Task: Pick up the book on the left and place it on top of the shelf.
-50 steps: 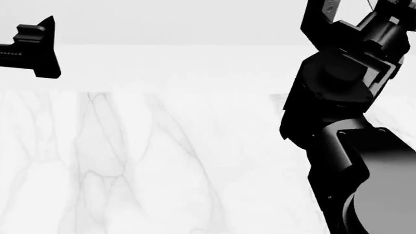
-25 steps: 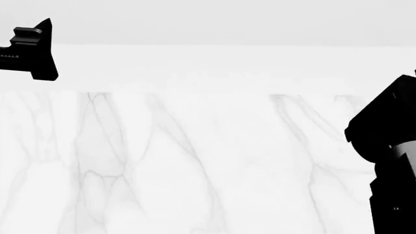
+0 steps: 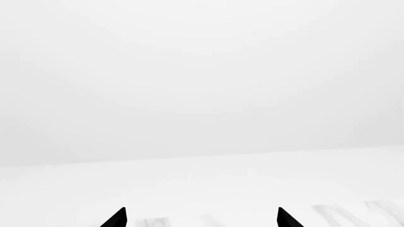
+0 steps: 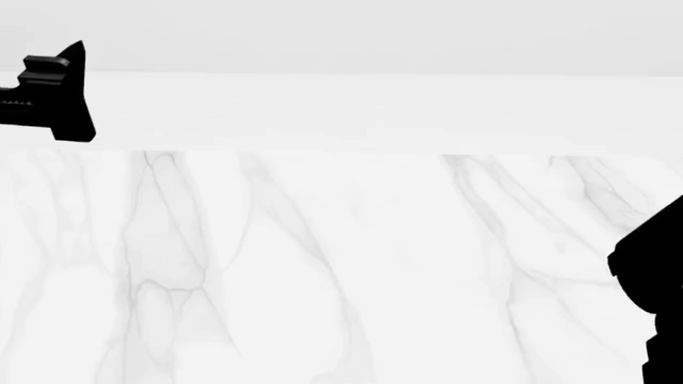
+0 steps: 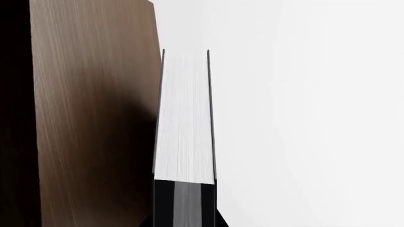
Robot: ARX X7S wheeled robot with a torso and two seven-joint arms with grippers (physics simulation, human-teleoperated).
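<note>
In the right wrist view, my right gripper (image 5: 184,223) is shut on the book (image 5: 184,118). The book has thin black covers and white page edges, and I see it edge-on. It stands right beside a dark brown wooden board of the shelf (image 5: 94,118); I cannot tell whether they touch. In the head view only a black part of the right arm (image 4: 653,280) shows at the right edge; book and shelf are out of that view. My left gripper (image 3: 200,218) is open and empty, and it also shows at the head view's far left (image 4: 53,92).
A white marble tabletop (image 4: 320,264) with grey veins fills the head view, with a plain white wall (image 4: 353,32) behind it. The left wrist view shows only white wall and a strip of marble (image 3: 353,213).
The right arm has swung out of the head view towards the right and down; only its edge now shows. The left gripper has barely moved.
</note>
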